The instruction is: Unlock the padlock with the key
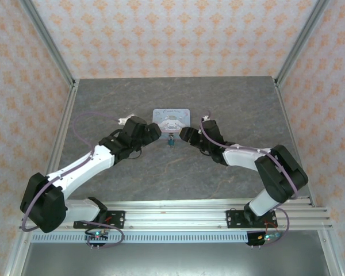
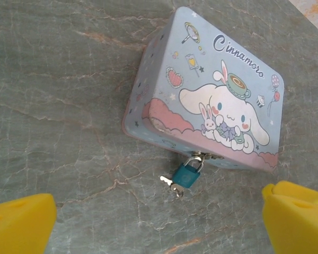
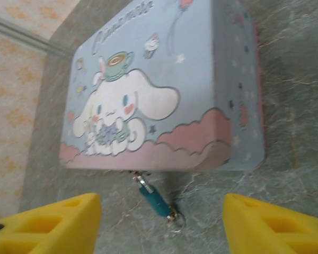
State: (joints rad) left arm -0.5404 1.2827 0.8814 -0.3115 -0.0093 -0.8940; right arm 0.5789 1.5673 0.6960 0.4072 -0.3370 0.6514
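Observation:
The tiny teal padlock (image 2: 187, 174) hangs by its shackle from the clasp on the front of a pastel tin (image 2: 212, 90) with a white cartoon dog. A small silver key (image 2: 172, 185) sits in the keyhole at the padlock's bottom end. From above, the padlock (image 1: 171, 140) sits between both arms. My left gripper (image 2: 159, 225) is open, its yellow fingers (image 2: 21, 222) wide apart, just short of the padlock. My right gripper (image 3: 164, 225) is open too, with the padlock (image 3: 155, 200) and the key's ring (image 3: 176, 219) still ahead of its fingertips (image 3: 265, 222), untouched.
The tin (image 1: 171, 118) lies flat at the middle of the grey marbled table (image 1: 218, 172). My left gripper (image 1: 155, 133) and right gripper (image 1: 185, 135) face each other closely across the padlock. Patterned walls and metal posts enclose the table.

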